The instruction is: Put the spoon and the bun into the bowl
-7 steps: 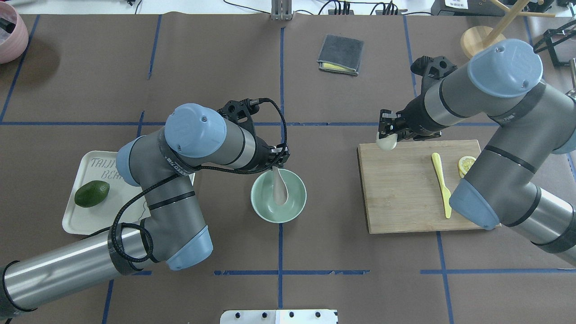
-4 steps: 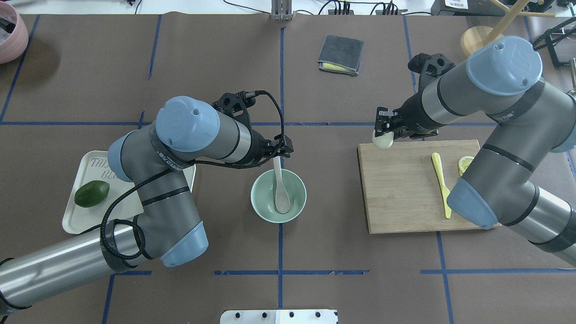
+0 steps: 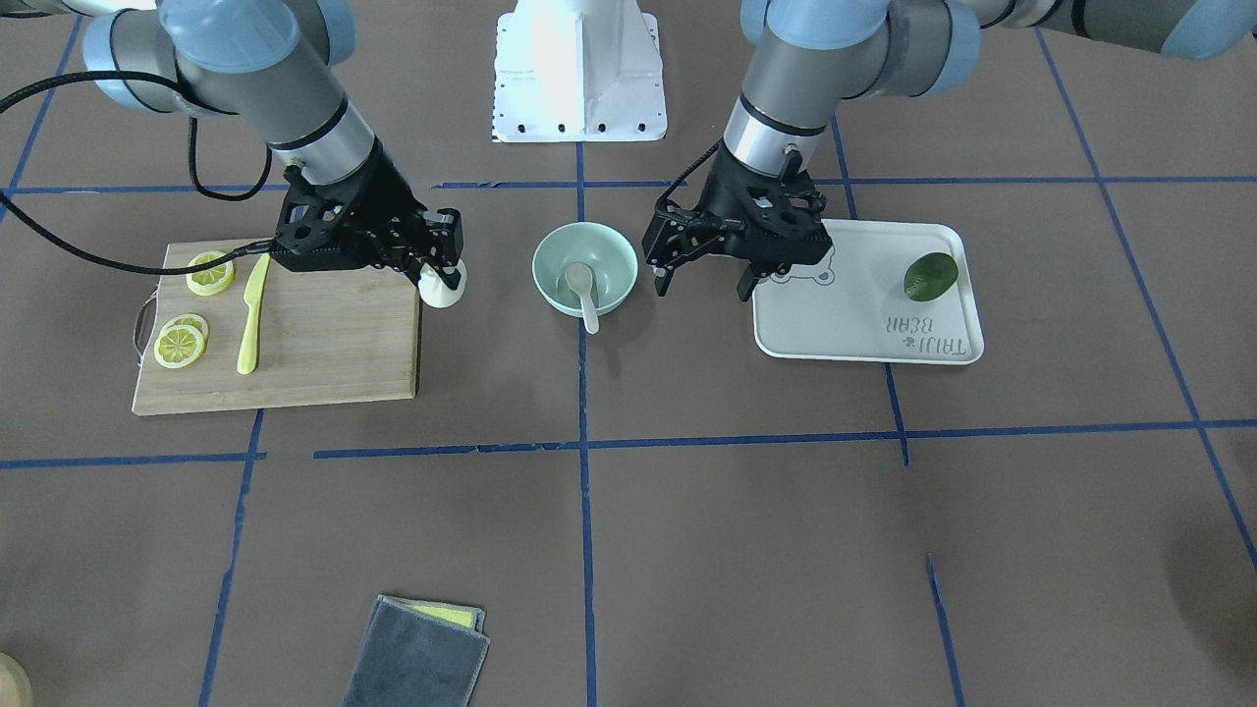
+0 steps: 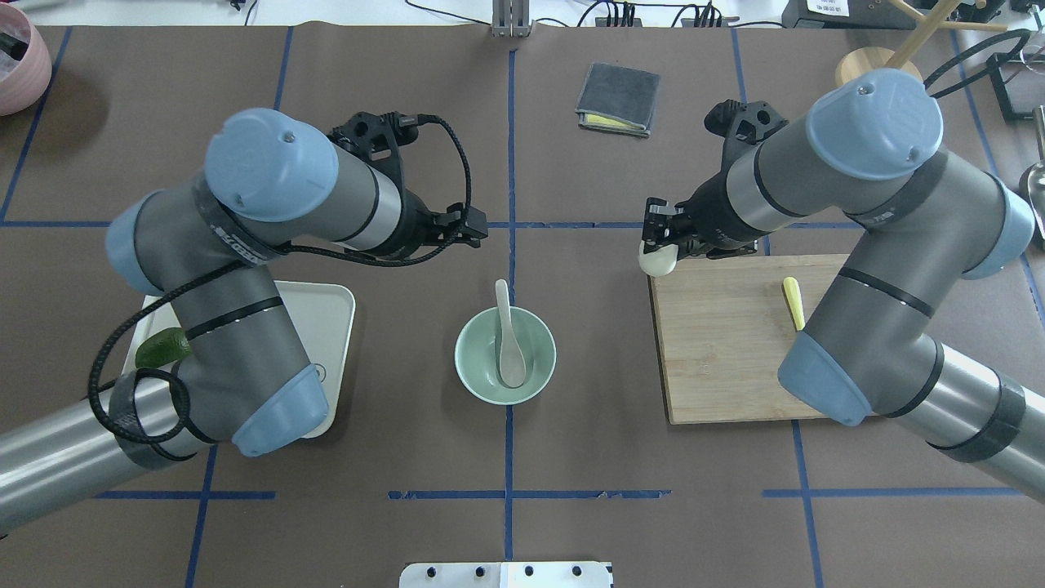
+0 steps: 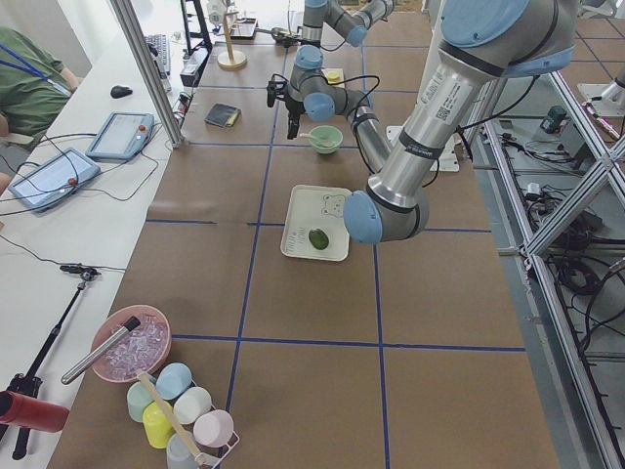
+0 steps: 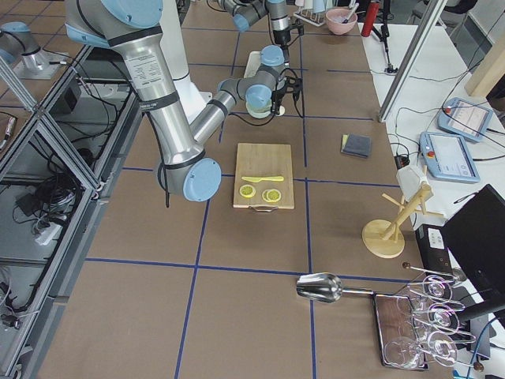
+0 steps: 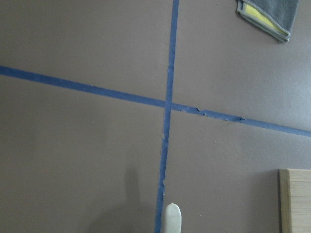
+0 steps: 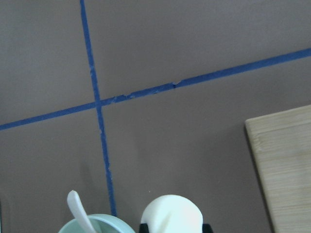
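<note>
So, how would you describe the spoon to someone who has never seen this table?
At the centre of the brown table, between the wooden cutting board and the cream tray, stands a pale mint-green bowl. The spoon lies in it, handle sticking out over the rim. It is short and off-white, unlike the long yellow knife on the board.

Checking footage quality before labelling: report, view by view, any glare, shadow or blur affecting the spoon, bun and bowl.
Front-facing: even light, spoon and bowl sharp. Right wrist: bun washed out, cropped at the bottom edge. Left wrist: slightly soft, only the spoon's tip shows.
</note>
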